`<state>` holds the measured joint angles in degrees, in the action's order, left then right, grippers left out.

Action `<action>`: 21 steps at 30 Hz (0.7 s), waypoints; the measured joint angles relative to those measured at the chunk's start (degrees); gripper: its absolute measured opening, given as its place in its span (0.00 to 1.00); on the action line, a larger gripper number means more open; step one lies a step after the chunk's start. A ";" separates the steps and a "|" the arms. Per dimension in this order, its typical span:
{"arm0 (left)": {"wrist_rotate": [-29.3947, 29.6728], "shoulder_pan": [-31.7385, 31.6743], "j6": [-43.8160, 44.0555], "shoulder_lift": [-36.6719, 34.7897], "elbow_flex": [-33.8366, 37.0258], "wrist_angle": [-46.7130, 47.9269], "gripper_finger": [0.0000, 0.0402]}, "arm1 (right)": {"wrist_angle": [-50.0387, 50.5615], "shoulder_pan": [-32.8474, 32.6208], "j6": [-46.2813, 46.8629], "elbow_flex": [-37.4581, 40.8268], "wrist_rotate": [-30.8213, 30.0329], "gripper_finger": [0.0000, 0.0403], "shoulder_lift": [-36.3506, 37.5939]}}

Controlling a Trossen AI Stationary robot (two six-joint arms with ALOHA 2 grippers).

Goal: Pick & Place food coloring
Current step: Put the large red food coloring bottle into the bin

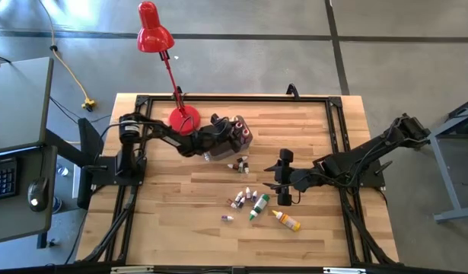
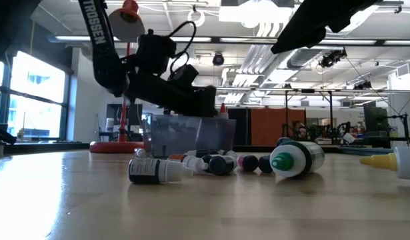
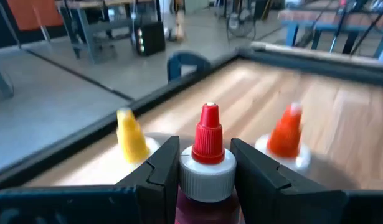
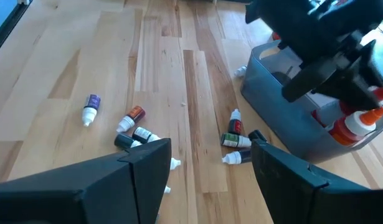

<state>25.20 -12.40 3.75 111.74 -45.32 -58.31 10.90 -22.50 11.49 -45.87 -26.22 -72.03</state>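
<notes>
Red-capped bottle (image 3: pixel 207 158) sits clamped in the left gripper (image 3: pixel 205 171) over the bin (image 1: pixel 232 139).

A: From where I'm standing the red bottle (image 3: pixel 208 163) in the left gripper (image 3: pixel 205 171) gets cut off at the left wrist shot's edge, so you only see cap and collar. The yellow cap (image 3: pixel 131 135) and orange cap (image 3: pixel 286 132) beside it are blurry.

B: Same with the bin (image 2: pixel 189 135) at table level, the left arm covers its top. Overhead, the small bottles (image 1: pixel 241 196) are too tiny to tell colours apart.

A: And the yellow bottle (image 2: pixel 395 161) runs off the edge of the low shot. The right gripper's (image 4: pixel 211 163) finger bases drop out of its own wrist shot too.
</notes>
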 joint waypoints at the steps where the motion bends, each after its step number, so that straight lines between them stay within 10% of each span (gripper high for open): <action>1: 0.08 0.00 0.19 0.67 -0.07 -0.26 0.28 | 0.00 0.00 0.00 0.00 0.00 0.54 0.00; 21: 3.72 0.05 -1.24 3.65 -7.19 5.50 0.37 | 0.02 0.00 0.00 0.00 0.04 0.54 0.00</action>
<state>28.92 -12.36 2.51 115.39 -52.51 -52.82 10.92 -22.50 11.49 -45.87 -26.17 -72.03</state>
